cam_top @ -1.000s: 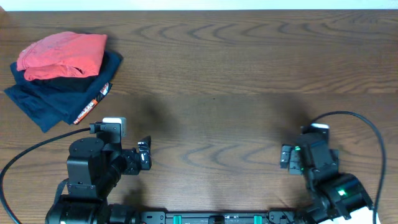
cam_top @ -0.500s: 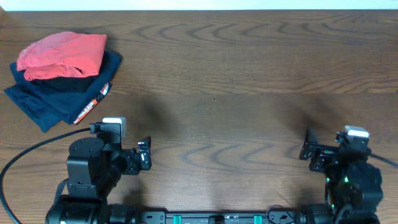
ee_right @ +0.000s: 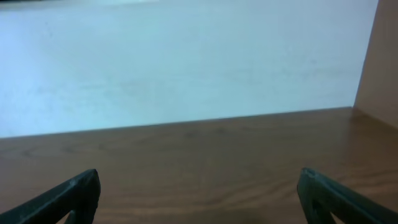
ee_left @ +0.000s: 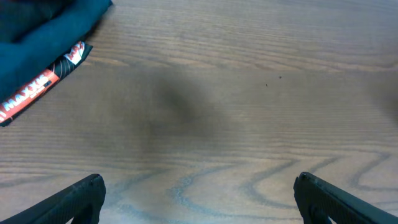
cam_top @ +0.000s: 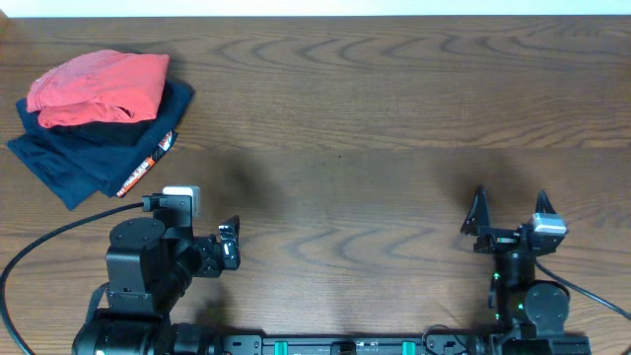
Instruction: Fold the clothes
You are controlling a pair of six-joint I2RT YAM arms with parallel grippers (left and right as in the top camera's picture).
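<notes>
The coral-red T-shirt (cam_top: pixel 99 87) lies folded in a bundle at the far left of the table, on top of a stack of dark navy garments (cam_top: pixel 84 153). Its lettering and tag are hidden. My left gripper (cam_top: pixel 233 247) is open and empty near the front edge, far from the shirt; in the left wrist view (ee_left: pixel 199 199) only bare wood lies between its fingertips. My right gripper (cam_top: pixel 510 204) is open and empty at the front right, pointing toward the far edge; the right wrist view (ee_right: pixel 199 199) shows bare wood and a pale wall.
The navy stack has an orange-striped label (cam_top: pixel 148 168) on its near edge, also seen in the left wrist view (ee_left: pixel 43 81) at the top left. The wooden table (cam_top: pixel 375 118) ends at a pale wall along the far edge.
My right arm has moved to the right and turned from pointing left to pointing at the far edge. The left arm and the clothes have not moved.
</notes>
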